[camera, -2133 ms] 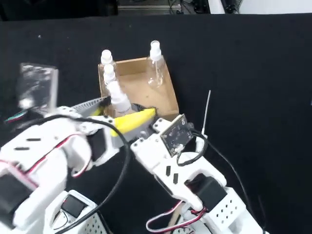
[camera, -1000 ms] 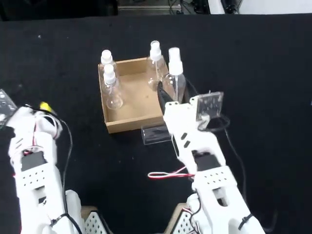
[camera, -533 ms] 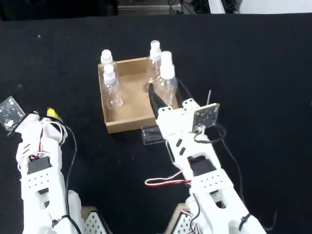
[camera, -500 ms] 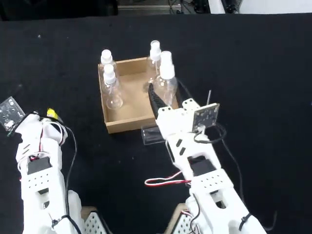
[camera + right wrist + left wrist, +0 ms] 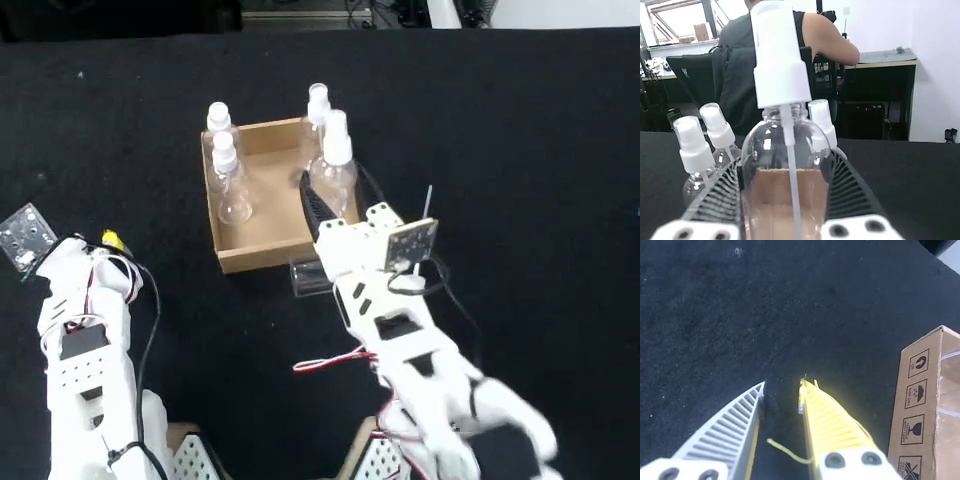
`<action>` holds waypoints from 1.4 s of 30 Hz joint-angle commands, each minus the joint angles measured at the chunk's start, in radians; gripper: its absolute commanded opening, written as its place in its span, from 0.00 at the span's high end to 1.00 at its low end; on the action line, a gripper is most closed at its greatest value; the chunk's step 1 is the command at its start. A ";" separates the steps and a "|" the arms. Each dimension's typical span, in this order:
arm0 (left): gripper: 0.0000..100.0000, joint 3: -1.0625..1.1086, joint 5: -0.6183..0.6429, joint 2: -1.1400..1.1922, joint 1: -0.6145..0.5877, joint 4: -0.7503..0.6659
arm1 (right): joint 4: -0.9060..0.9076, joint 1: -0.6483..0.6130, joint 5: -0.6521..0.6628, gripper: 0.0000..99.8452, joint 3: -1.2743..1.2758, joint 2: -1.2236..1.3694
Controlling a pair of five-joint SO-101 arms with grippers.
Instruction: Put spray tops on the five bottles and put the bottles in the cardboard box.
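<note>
High camera downward, wrist cameras low, close; cardboard box [image 5: 268, 252] shared.

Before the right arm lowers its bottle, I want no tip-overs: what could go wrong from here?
1. The held bottle hangs close to the rear bottle in the cardboard box; lowering may tip that one.
2. The right gripper is near the box's right wall; a finger might catch the rim.

Parted claw [image 5: 782, 386] — cardboard box [image 5: 920, 390] beside

bottle [image 5: 333, 175] is seen clear, white-topped | box [image 5: 275, 255] is seen brown | table [image 5: 520, 130] black | left gripper [image 5: 782, 385] ribbed, yellow and grey
</note>
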 commanded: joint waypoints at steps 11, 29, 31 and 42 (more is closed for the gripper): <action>0.91 -0.005 0.006 -0.015 0.010 -0.023 | -0.400 0.008 0.002 0.99 -0.277 0.578; 0.91 -0.005 0.006 -0.015 0.004 -0.023 | -0.396 0.011 0.002 0.98 -0.378 0.785; 0.91 -0.005 0.006 -0.015 0.004 -0.023 | -0.396 0.011 0.002 0.95 -0.377 0.786; 0.91 -0.005 0.005 -0.015 0.004 -0.023 | -0.396 0.006 0.002 0.82 -0.369 0.786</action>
